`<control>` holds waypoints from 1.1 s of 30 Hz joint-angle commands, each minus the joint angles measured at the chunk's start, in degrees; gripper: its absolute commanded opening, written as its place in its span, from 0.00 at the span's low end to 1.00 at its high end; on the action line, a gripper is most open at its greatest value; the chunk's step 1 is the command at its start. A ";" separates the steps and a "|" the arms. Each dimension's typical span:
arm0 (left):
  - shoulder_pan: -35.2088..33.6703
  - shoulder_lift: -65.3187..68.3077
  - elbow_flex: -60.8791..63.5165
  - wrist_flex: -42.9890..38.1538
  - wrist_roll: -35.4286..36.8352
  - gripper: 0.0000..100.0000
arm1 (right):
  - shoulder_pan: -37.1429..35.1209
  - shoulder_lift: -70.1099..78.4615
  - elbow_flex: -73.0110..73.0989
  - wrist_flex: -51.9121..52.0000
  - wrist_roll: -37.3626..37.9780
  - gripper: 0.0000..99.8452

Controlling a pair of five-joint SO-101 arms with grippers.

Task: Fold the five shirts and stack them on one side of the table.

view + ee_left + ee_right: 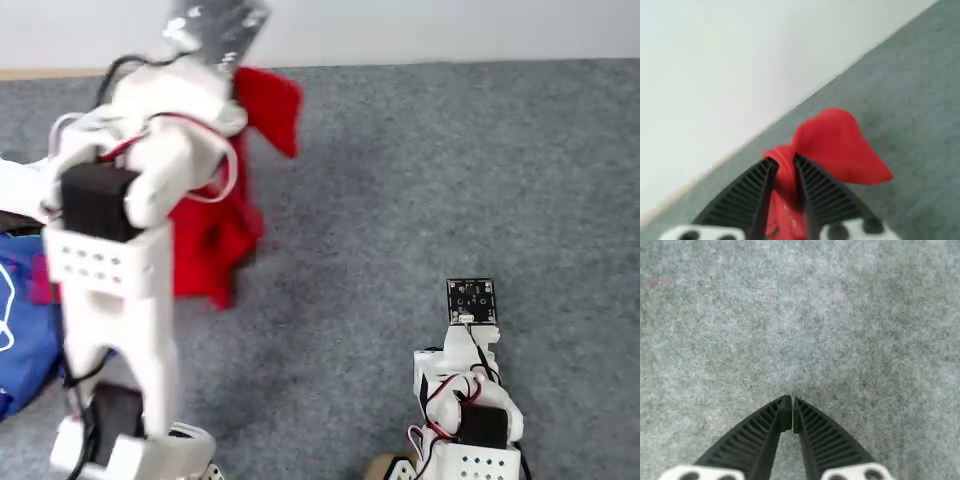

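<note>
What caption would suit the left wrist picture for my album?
Left hand pinching a red shirt above the grey table.

Left arm (120, 270): raised high, stretched from its base on the near side up and away toward the far side; upper link upright, forearm angled forward.
Left wrist: lifted, with the gripper tilted so that it looks out and somewhat down.
Left gripper (782, 164): jaws drawn close, pinching a fold of the red shirt (840, 145) between the black ribbed fingers.
Right arm (465, 400): tucked low on the near side, folded over its base.
Right gripper (791, 402): pointing downward, jaws closed, tips meeting.
</note>
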 commanded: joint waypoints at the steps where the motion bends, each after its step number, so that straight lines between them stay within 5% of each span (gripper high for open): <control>1: 7.82 6.15 -16.31 2.81 0.44 0.00 | 0.13 -0.48 0.88 0.13 0.26 0.01; 7: 18.90 12.84 -32.04 3.69 0.09 0.00 | 0.13 -0.48 0.88 0.13 0.26 0.01; 11: 20.31 12.92 -33.27 5.45 0.09 0.00 | 0.13 -0.48 0.88 0.13 0.26 0.01; 19: 5.36 13.01 -26.77 11.87 0.88 0.00 | 0.22 -0.66 0.88 -2.33 0.62 0.01; 33: -12.31 13.36 19.21 11.60 -4.22 0.00 | -0.13 -0.66 -1.49 -17.89 2.90 0.01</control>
